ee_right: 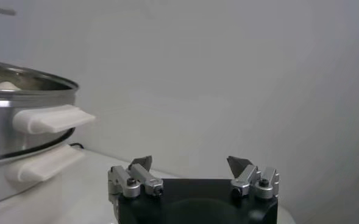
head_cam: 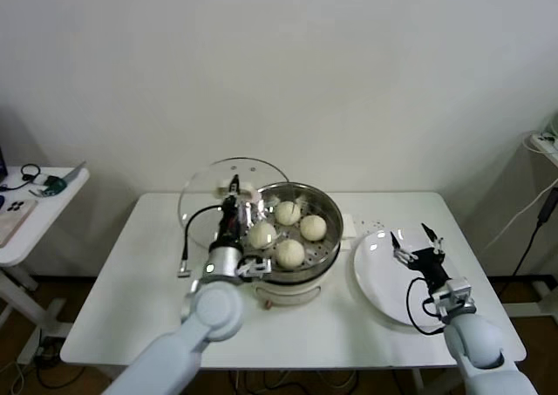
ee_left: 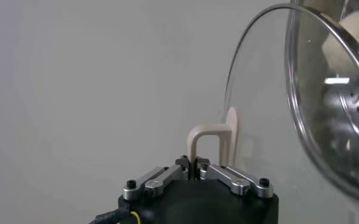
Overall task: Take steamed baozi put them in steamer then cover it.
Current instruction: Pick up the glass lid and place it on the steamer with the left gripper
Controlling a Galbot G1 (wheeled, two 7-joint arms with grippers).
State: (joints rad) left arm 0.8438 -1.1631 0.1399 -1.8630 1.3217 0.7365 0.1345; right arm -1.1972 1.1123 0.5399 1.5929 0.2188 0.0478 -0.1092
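Several off-white baozi (head_cam: 289,252) lie on the perforated tray inside the shiny steamer (head_cam: 327,257) at the table's middle. My left gripper (head_cam: 232,188) is shut on the beige handle (ee_left: 205,137) of the round glass lid (head_cam: 202,187), holding the lid in the air, partly over the steamer's left side; the lid (ee_left: 301,115) fills the right part of the left wrist view. My right gripper (head_cam: 415,237) is open and empty above the flat white plate (head_cam: 377,277) to the steamer's right. The steamer's wall (ee_right: 14,137) and white side handles show in the right wrist view beside the open gripper (ee_right: 191,163).
A white side table (head_cam: 35,212) with small items stands at the far left. A black cable (head_cam: 190,238) hangs from my left gripper, left of the steamer. More cables hang at the far right edge (head_cam: 540,212).
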